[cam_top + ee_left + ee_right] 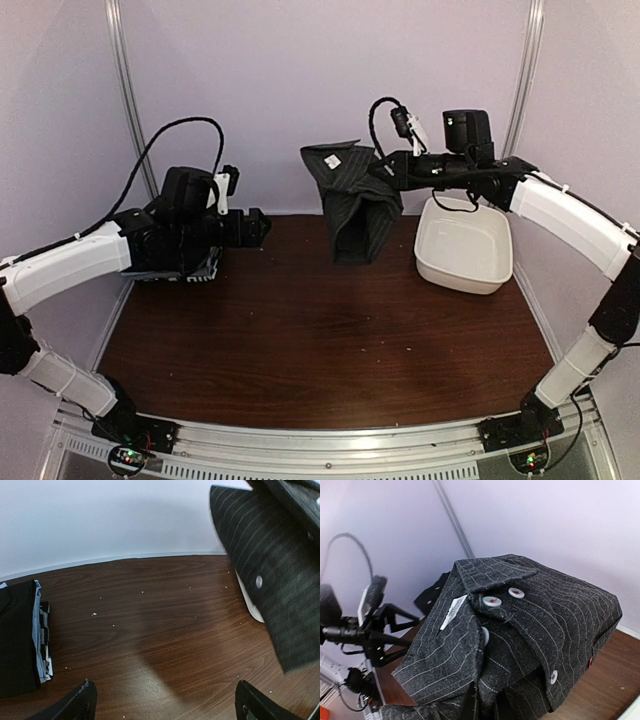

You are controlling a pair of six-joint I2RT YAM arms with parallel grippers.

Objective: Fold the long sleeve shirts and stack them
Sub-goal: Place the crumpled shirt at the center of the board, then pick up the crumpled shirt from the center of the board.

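Walls (280, 70) were plain pale lilac panels, evenly lit, with no hard shadows. An aluminium upright (125, 90) stood at the rear left corner and another (527, 70) at the rear right. The counter (300, 340) was dark brown wood grain with a dull sheen and scattered pale specks (94, 614). An aluminium rail (330, 440) ran along its near edge.

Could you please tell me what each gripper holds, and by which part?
The right gripper holds the pinstriped shirt by its top edge, near the collar; left gripper holds nothing.
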